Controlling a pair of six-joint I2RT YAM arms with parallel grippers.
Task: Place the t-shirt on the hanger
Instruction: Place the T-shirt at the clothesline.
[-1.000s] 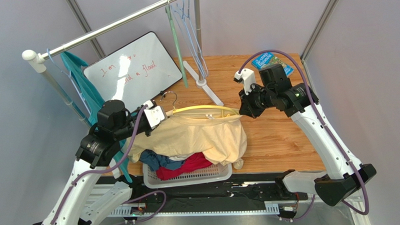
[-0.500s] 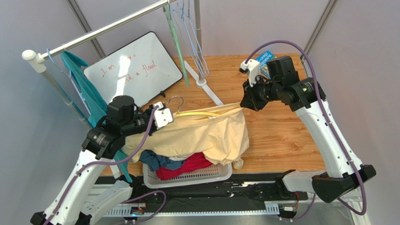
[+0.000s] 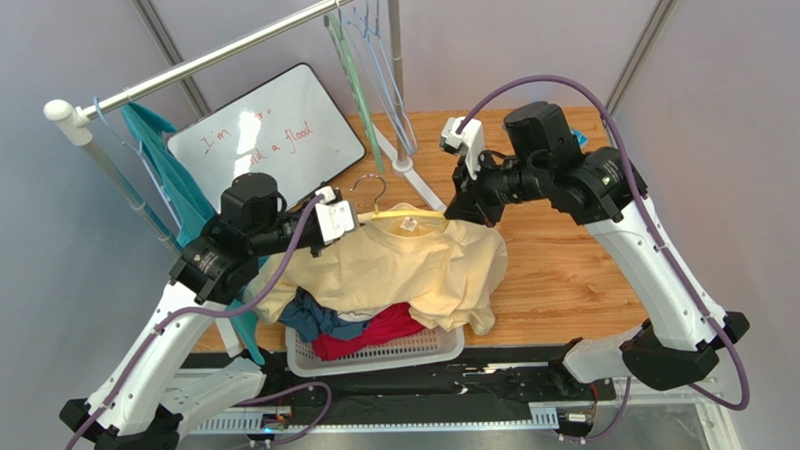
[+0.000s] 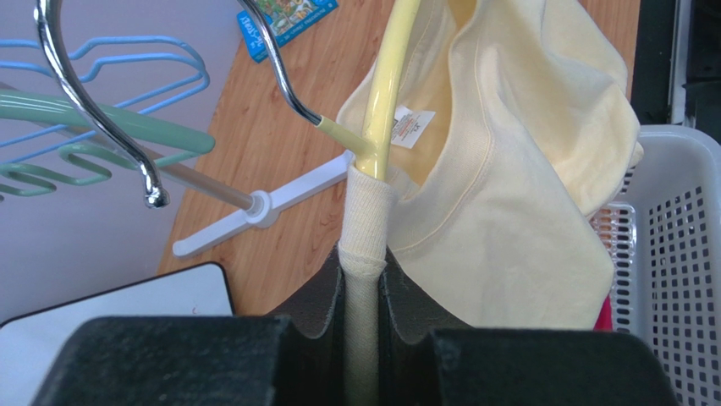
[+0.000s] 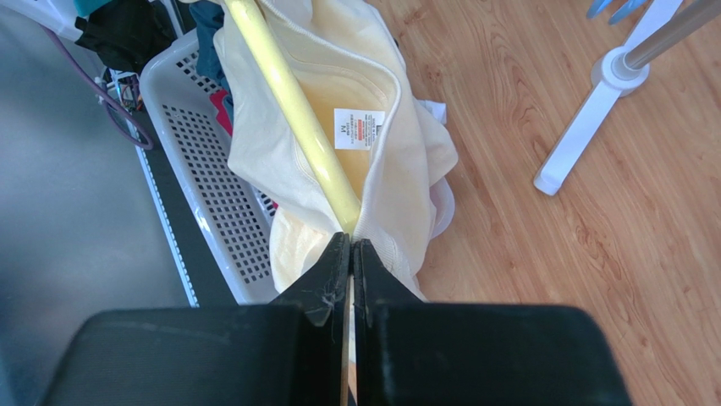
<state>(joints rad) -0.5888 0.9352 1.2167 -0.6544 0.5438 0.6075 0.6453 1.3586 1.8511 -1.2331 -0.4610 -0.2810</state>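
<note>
The cream-yellow t-shirt hangs between my two grippers, above the basket. The yellow hanger runs through its neck, with the silver hook sticking up. My left gripper is shut on the shirt's shoulder fabric where it wraps the hanger's arm; in the left wrist view the gripper pinches that sleeve of cloth. My right gripper is shut on the neck edge of the t-shirt beside the hanger; its jaws are pressed together. The white neck label faces up.
A white laundry basket with red and blue clothes sits under the shirt at the near edge. A whiteboard leans at back left. The rack rail carries a pale green hanger, light blue hangers and a teal garment. The rack foot stands behind.
Both grippers have risen and moved toward each other and the rack. The shirt has lifted and spread out a little, and the hanger's hook still stands up.
</note>
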